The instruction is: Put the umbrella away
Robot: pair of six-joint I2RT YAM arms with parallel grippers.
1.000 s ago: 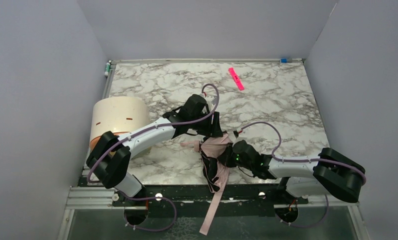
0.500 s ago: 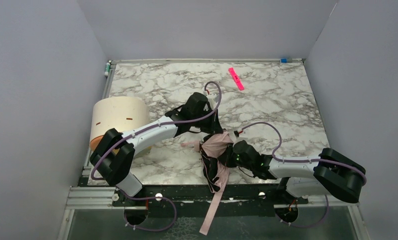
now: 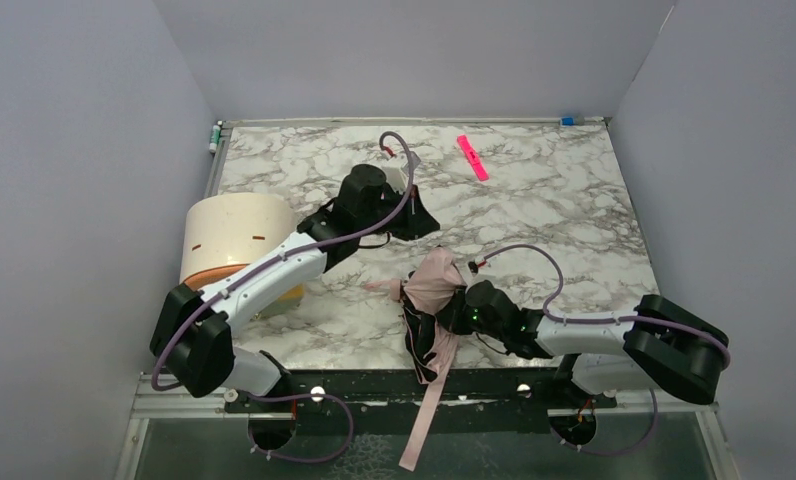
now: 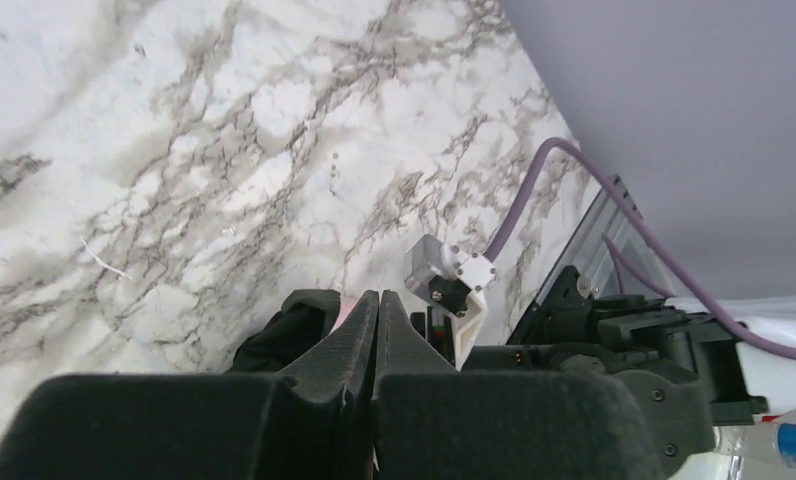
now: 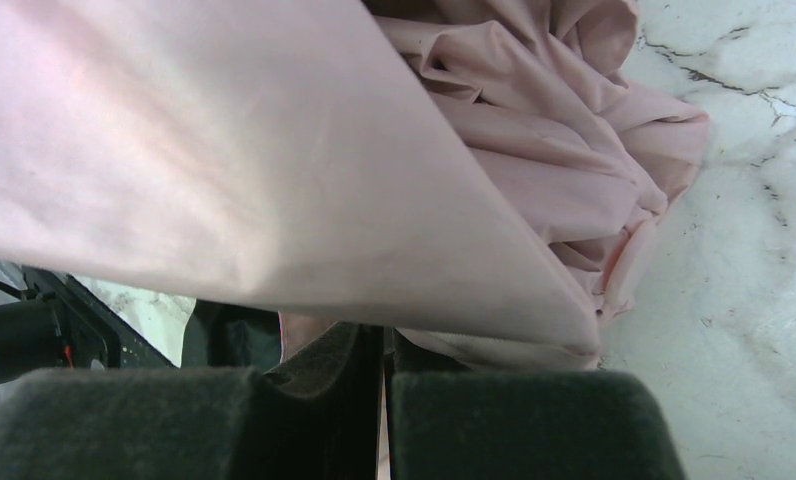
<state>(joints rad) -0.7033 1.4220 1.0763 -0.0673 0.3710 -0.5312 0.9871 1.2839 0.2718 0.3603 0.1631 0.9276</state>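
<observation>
The umbrella lies crumpled near the table's front edge, pale pink fabric over black lining. Its pink strap hangs down past the edge. My right gripper is shut on the umbrella's fabric; in the right wrist view the pink cloth fills the frame above that gripper, with a thin fold pinched between the jaws. My left gripper hovers behind and left of the umbrella, apart from it and shut on nothing. In the left wrist view a bit of the umbrella shows past this gripper.
A cream cylinder with an orange end lies at the left edge under the left arm. A bright pink strip lies at the back right. A small bottle sits at the back left corner. Grey walls close three sides.
My left gripper has shut and drawn back and left, away from the umbrella, with nothing in it. The right gripper and the umbrella have hardly moved.
</observation>
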